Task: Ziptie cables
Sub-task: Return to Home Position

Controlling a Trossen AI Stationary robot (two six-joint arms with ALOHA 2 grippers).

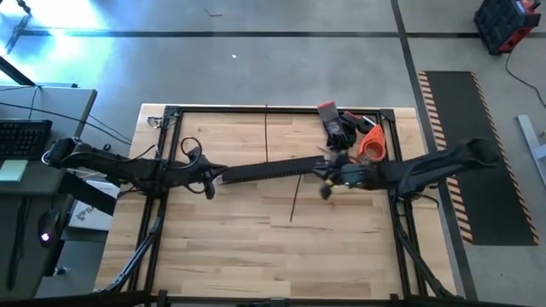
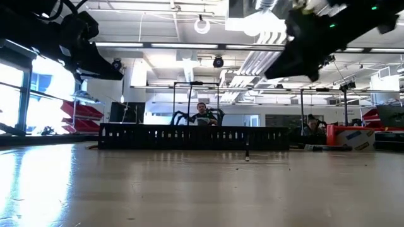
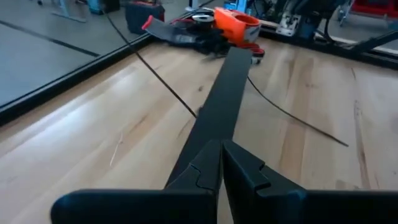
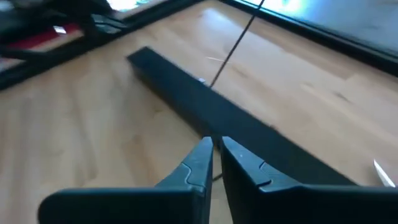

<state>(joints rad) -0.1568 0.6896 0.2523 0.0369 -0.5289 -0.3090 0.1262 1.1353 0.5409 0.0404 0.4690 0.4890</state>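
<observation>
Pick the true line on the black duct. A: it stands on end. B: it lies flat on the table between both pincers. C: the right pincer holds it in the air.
B: the black duct lies on the table, left pincer and right pincer above its ends.

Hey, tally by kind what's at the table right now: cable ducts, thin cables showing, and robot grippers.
Black cable duct: 1
Thin cables: 2, second
Grippers: 2, left gripper, right gripper
Total: 5
</observation>
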